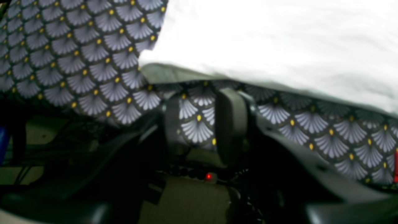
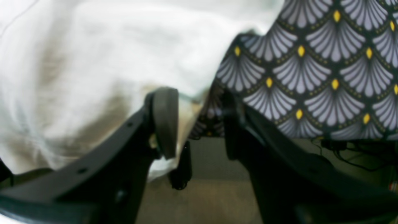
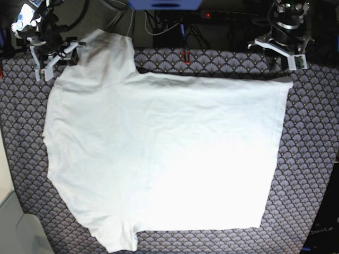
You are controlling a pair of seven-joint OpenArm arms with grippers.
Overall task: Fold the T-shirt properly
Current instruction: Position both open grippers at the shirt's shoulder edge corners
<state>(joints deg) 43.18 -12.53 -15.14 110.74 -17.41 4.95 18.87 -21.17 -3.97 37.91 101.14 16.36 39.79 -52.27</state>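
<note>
The white T-shirt lies spread flat on the fan-patterned cloth, with one sleeve at the far left and one at the near left. My right gripper is at the far-left sleeve. In the right wrist view it is open, and the shirt's edge lies at and partly between the fingers. My left gripper is just beyond the shirt's far-right corner. In the left wrist view it is open over the patterned cloth, and the shirt's side edge lies just ahead of the fingertips without touching them.
The table's far edge runs just behind both grippers, with cables and a power strip beyond it. A small red object sits at the far edge by the shirt. A pale bin or ledge stands at the near-left corner.
</note>
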